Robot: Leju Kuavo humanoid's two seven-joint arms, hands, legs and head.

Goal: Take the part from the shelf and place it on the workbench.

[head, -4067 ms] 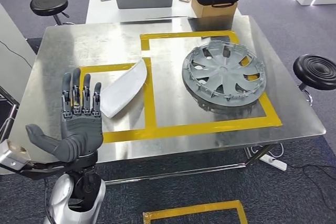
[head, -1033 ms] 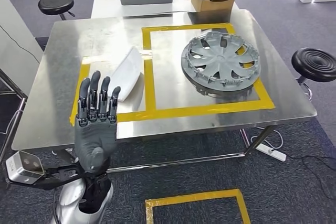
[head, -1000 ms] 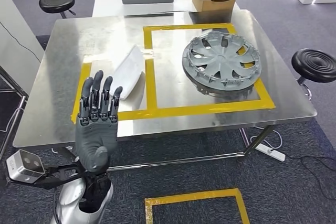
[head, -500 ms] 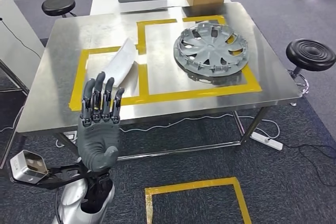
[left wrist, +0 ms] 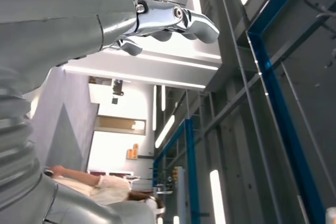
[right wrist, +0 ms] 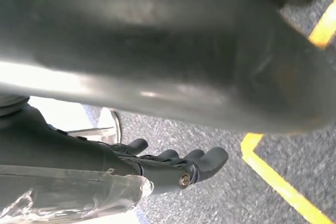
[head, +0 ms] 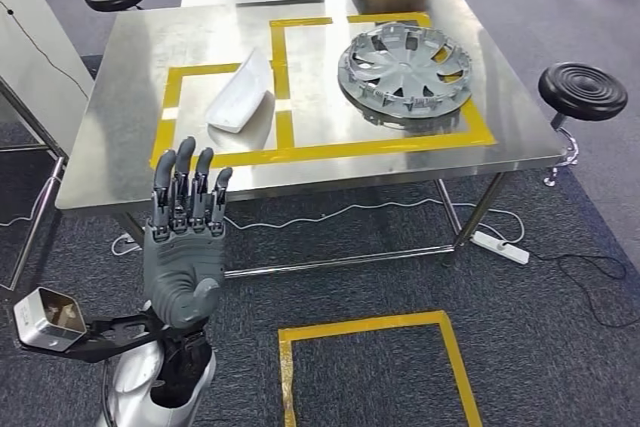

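We see a dark grey carpet floor [head: 377, 367] with a yellow tape outline [head: 373, 332] marked on it. Two round black stools [head: 583, 90] stand apart, one to each side of the steel table [head: 113, 97], and a white power strip [head: 500, 246] lies beneath it.

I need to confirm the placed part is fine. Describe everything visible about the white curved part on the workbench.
The white curved plastic-looking part is a smooth, shallow shell, broad at one end and tapering toward the other. It lies on the steel workbench inside the left yellow tape rectangle, its far end close to the tape strip between the two rectangles. Nothing holds it; the raised left hand is in front of the bench edge, apart from it. No damage is visible.
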